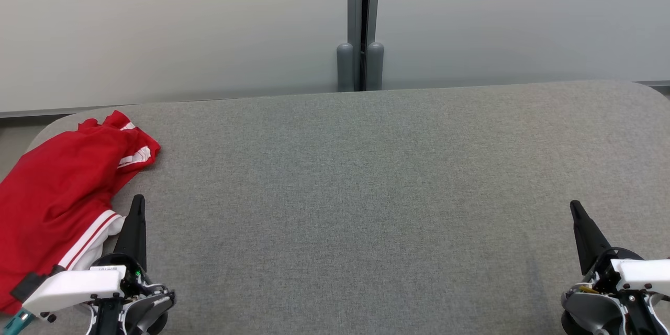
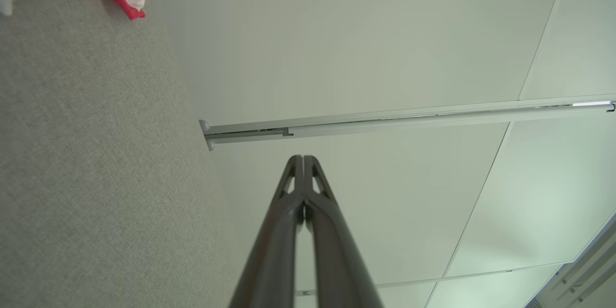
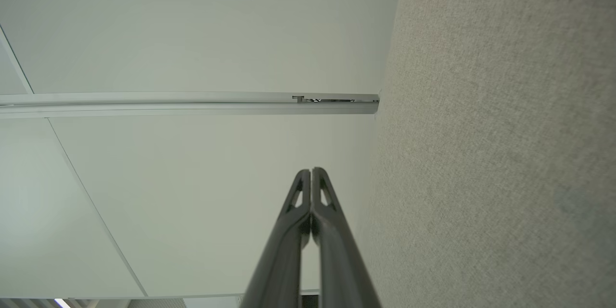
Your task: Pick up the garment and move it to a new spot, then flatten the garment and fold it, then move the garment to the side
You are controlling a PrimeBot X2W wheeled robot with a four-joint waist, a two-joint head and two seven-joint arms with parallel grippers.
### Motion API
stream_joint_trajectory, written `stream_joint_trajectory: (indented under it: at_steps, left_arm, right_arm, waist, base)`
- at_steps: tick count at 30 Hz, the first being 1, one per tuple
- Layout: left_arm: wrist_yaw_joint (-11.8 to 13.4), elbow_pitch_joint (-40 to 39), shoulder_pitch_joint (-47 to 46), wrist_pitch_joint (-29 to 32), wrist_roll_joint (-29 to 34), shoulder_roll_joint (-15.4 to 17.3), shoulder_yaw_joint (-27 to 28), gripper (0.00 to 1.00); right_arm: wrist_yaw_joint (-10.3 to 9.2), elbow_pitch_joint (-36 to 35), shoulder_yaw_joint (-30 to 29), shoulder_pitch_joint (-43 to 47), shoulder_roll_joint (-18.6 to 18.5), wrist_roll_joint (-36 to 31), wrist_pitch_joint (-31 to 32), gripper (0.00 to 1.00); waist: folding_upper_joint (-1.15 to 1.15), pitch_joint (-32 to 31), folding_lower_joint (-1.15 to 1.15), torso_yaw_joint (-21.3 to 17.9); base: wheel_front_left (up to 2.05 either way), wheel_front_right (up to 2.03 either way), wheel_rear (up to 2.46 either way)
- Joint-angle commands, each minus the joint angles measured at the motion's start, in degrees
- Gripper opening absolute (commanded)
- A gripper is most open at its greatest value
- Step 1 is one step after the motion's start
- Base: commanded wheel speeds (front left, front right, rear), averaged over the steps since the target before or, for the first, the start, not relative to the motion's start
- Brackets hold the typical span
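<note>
The left claw [image 1: 138,201] is over the counter's [image 1: 366,183] near left corner, fingers pressed together and holding nothing, just beside the white-striped hem of the red garment [image 1: 57,188]. The garment lies crumpled along the counter's left edge. The right claw [image 1: 576,207] is over the near right corner, likewise closed and empty.

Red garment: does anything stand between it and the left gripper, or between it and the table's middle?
Nothing visible does. The shut left gripper sits beside the garment at the left end; only grey tabletop separates the garment from the middle.
</note>
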Motion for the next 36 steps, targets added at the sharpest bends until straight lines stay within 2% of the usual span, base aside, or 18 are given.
stream_joint_trajectory:
  at_steps: [1,11,12,15,28,36]
  left_arm:
    - [-0.29,-0.01,-0.82,0.05,0.18,0.22,0.13,0.00]
    - [-0.29,-0.01,-0.82,0.06,0.18,0.22,0.13,0.00]
    - [0.00,0.15,0.08,-0.01,-0.01,-0.03,-0.01,1.00]
    - [0.02,1.31,1.36,-0.14,0.00,-0.52,-0.20,1.00]
    - [-0.01,-0.67,1.62,-3.87,2.24,-0.38,-1.44,1.00]
    - [-0.03,-3.24,1.91,-6.14,9.83,-0.30,-2.02,1.00]
  right_arm:
    - [0.04,0.10,-0.02,-0.29,-0.30,-0.20,0.07,0.00]
    - [0.04,0.10,-0.02,-0.29,-0.30,-0.20,0.07,0.00]
    - [0.00,0.15,-0.01,0.08,0.04,0.01,0.00,1.00]
    - [-0.02,1.27,0.14,1.20,0.65,0.02,-0.07,1.00]
    - [-0.01,-1.99,3.42,1.58,0.43,-0.64,-3.39,1.00]
    - [0.00,-4.26,6.39,1.35,-0.38,-4.91,-6.10,1.00]
  waist:
    - [0.00,0.00,0.00,0.00]
    - [0.00,0.00,0.00,0.00]
    - [0.00,0.00,0.00,0.00]
    - [0.00,0.01,0.00,0.00]
    - [0.00,-0.08,0.00,0.18]
    - [0.00,-0.19,0.00,0.25]
  base:
    - [0.00,0.00,0.00]
    - [0.00,0.00,0.00]
    - [0.00,0.00,0.00]
    - [0.00,0.00,0.00]
    - [0.00,0.00,0.00]
    - [0.00,0.00,0.00]
